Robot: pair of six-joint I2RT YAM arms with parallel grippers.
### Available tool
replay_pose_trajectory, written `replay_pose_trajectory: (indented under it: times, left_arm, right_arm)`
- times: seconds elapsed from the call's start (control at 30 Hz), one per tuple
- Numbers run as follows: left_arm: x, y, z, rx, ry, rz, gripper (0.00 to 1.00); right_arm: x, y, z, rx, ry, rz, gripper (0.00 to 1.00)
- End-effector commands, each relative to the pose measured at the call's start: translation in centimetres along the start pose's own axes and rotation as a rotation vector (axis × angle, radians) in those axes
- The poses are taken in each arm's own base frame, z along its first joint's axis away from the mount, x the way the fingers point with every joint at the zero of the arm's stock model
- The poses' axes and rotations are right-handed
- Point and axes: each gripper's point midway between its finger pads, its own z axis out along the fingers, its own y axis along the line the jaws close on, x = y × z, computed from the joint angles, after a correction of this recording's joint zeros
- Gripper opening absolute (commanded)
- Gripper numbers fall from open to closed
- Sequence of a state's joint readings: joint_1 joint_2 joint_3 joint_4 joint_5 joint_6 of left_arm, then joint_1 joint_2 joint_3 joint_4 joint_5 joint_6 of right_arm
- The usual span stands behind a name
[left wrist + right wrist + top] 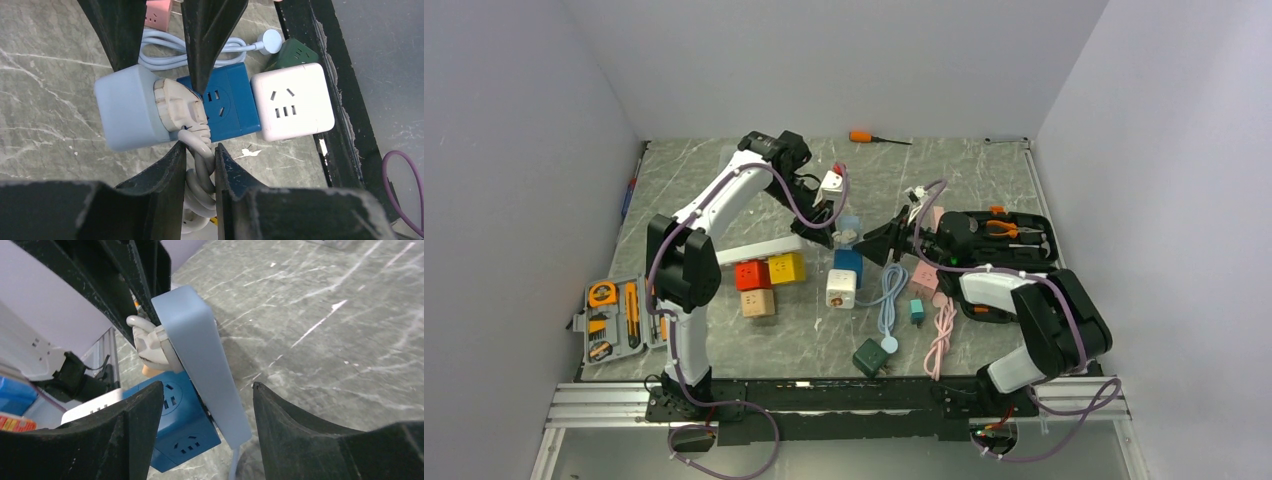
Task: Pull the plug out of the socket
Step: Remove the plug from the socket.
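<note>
Left jaws: almost closed, pinching the grey cord (pixel 200 172) just under the plug (pixel 177 107). The left gripper (pixel 200 148) is showing the cord filling the gap between its fingers.
Right jaws: standing wide apart, gripping nothing. The right gripper (pixel 207 387) is straddling the light blue socket (pixel 200 355), with a gap showing on each side.
Plug: sitting pushed into a side face of the light blue socket, just beside the dark blue cube (pixel 227 107). The socket is hanging clear of the table (pixel 984 180).
Left wrist only: showing the cord pinch, the white cube (pixel 292 100) butting against the dark blue cube, and one right fingertip pointing down at the plug's edge.
Right wrist only: showing the clearance round the socket; the left fingers (pixel 125 287) are blocking the cord.
Top view only: showing whole arms; grips are too small to read.
Left arm: arching up and over, wrist pointing down at the cubes.
Right arm: lying low, forearm reaching leftward beside the black tool case (pixel 1046 245).
</note>
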State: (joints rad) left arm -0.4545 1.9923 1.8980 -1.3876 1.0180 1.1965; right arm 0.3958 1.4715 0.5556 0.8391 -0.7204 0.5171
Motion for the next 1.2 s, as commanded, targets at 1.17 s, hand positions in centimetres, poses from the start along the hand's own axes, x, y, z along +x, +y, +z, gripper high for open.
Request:
replay_pose_trajectory:
  times: [1.17]
  left_arm:
    - [-6.2,-3.7,-2.4,0.062,-0.193,0.016,0.00]
  right_arm:
    - [-2.7,3.6,3.6,-0.287,-0.172,-0.146,0.51]
